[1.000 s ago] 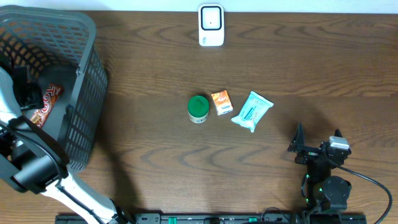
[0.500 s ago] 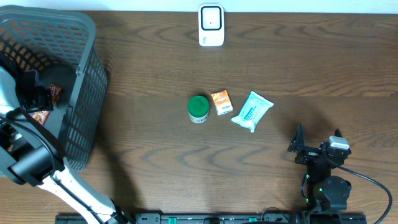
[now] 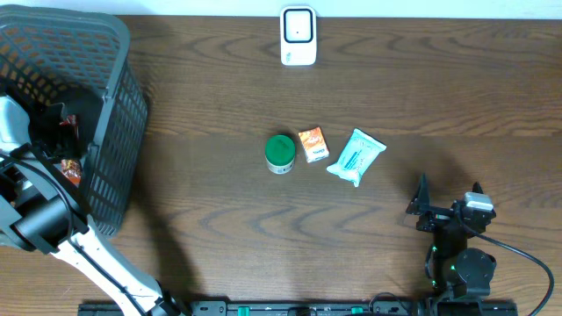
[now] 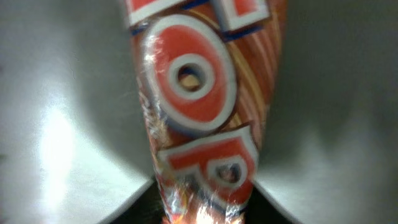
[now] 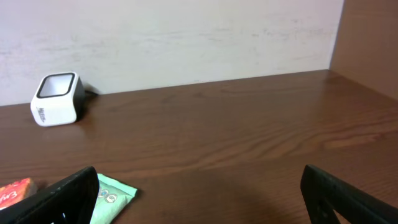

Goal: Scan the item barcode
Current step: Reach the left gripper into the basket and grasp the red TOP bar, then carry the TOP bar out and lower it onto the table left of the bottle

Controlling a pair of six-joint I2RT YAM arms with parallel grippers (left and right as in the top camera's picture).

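A red and orange snack bar [image 4: 202, 112] with big white-edged letters fills the left wrist view, its wrapper pinched at the bottom between the two dark fingers [image 4: 74, 155]. From overhead, my left gripper [image 3: 63, 127] is deep inside the dark mesh basket [image 3: 118, 132], shut on that bar [image 3: 70, 169]. The white barcode scanner [image 3: 298, 35] stands at the table's far edge, also in the right wrist view [image 5: 57, 98]. My right gripper [image 3: 448, 197] rests open at the front right, nothing between its fingers [image 5: 208, 205].
A green-lidded tub [image 3: 280, 154], a small orange packet [image 3: 313, 145] and a teal pouch [image 3: 356, 156] lie in a row mid-table. The pouch [image 5: 112, 198] sits just ahead of my right gripper's left finger. The basket's walls surround the left gripper.
The left gripper has pushed deeper into the basket and closed from half open onto the snack bar, which shifted with it. The right arm has not moved.
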